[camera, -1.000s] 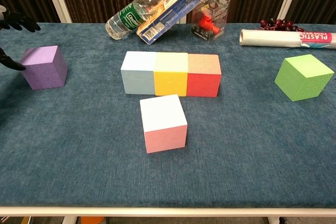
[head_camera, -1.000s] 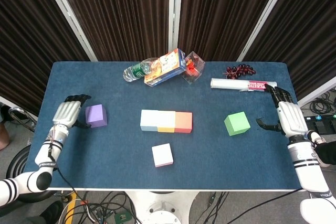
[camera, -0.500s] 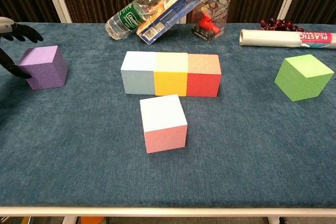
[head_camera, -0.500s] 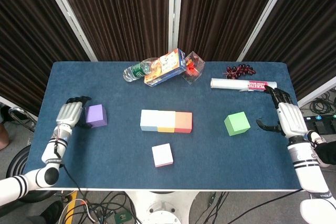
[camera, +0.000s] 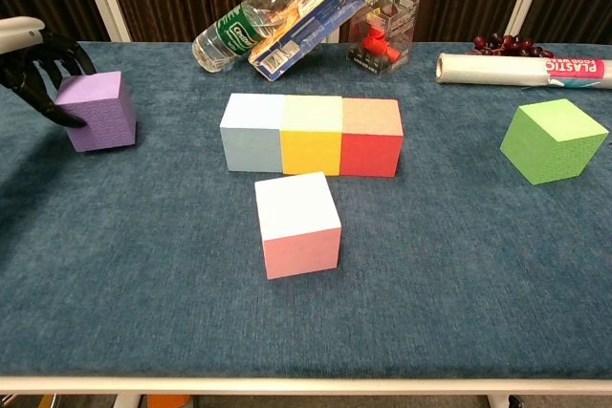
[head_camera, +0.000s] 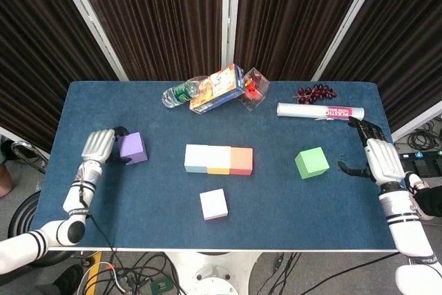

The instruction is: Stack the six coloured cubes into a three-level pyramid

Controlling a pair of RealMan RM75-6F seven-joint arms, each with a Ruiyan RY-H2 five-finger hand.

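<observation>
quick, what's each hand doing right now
Left hand: fingers closed around the purple cube, holding it.
Right hand: open, holding nothing, beside and apart from the green cube.

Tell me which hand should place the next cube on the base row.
Left. The left hand already grips the purple cube, apparently still on the table. The right hand is open, apart from the green cube.

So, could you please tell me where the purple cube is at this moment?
In the head view the purple cube is at the table's left side, gripped by the left hand, well left of the blue, yellow and red row.
</observation>
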